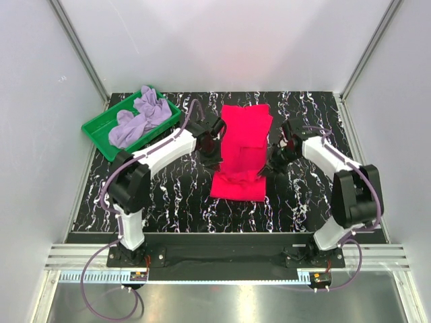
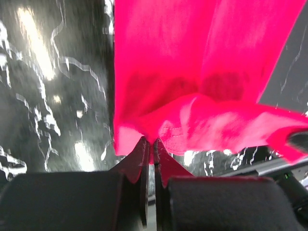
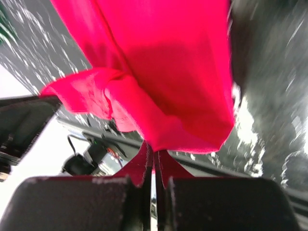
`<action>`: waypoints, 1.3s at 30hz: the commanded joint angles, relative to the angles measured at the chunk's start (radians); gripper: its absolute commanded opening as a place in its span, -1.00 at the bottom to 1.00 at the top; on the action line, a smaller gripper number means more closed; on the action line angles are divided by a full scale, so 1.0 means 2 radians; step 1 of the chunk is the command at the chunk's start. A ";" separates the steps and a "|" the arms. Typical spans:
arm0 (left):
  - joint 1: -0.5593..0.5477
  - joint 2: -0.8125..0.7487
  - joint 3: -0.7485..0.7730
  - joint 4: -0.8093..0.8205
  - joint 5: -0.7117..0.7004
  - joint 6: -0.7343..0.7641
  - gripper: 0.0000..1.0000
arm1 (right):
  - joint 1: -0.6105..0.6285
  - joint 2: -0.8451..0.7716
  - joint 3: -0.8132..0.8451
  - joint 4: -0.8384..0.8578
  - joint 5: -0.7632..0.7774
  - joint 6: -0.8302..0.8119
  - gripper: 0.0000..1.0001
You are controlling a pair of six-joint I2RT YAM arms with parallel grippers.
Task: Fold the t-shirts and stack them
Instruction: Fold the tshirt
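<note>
The crimson t-shirt (image 1: pixel 242 151) lies lengthwise on the black marbled table (image 1: pixel 175 195), with its near part lifted and doubled over. My left gripper (image 1: pixel 214 156) is shut on the shirt's left edge; in the left wrist view the red cloth (image 2: pixel 192 72) hangs from the closed gripper (image 2: pixel 150 144). My right gripper (image 1: pixel 267 168) is shut on the right edge, and in the right wrist view the cloth (image 3: pixel 163 62) bunches above the pinched gripper (image 3: pixel 153 153). The lavender t-shirt (image 1: pixel 138 118) lies crumpled in the green tray (image 1: pixel 101 131) at the back left.
White walls with metal posts enclose the table on three sides. The green tray sits close behind the left arm's forearm (image 1: pixel 161 151). Bare marbled table shows in front of the red shirt and at the right.
</note>
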 commanded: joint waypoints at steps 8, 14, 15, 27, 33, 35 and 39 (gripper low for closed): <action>0.045 0.063 0.080 0.035 0.061 0.027 -0.97 | -0.049 0.122 0.129 -0.032 -0.024 -0.069 -1.00; 0.050 0.099 0.126 0.033 0.068 0.025 -0.98 | -0.059 0.160 0.147 -0.031 -0.036 -0.074 -1.00; 0.052 0.102 0.130 0.033 0.069 0.026 -0.98 | -0.062 0.163 0.147 -0.030 -0.036 -0.075 -1.00; 0.064 0.144 0.171 0.042 0.092 0.011 -0.94 | -0.076 0.203 0.169 -0.015 -0.053 -0.077 -1.00; 0.071 0.150 0.180 0.042 0.087 0.007 -0.92 | -0.082 0.226 0.209 -0.030 -0.063 -0.082 -0.84; 0.074 0.152 0.178 0.046 0.087 0.005 -0.81 | -0.085 0.232 0.224 -0.033 -0.063 -0.082 -0.71; 0.084 0.158 0.196 0.042 0.073 0.007 -0.25 | -0.097 0.251 0.258 -0.043 -0.060 -0.077 -0.19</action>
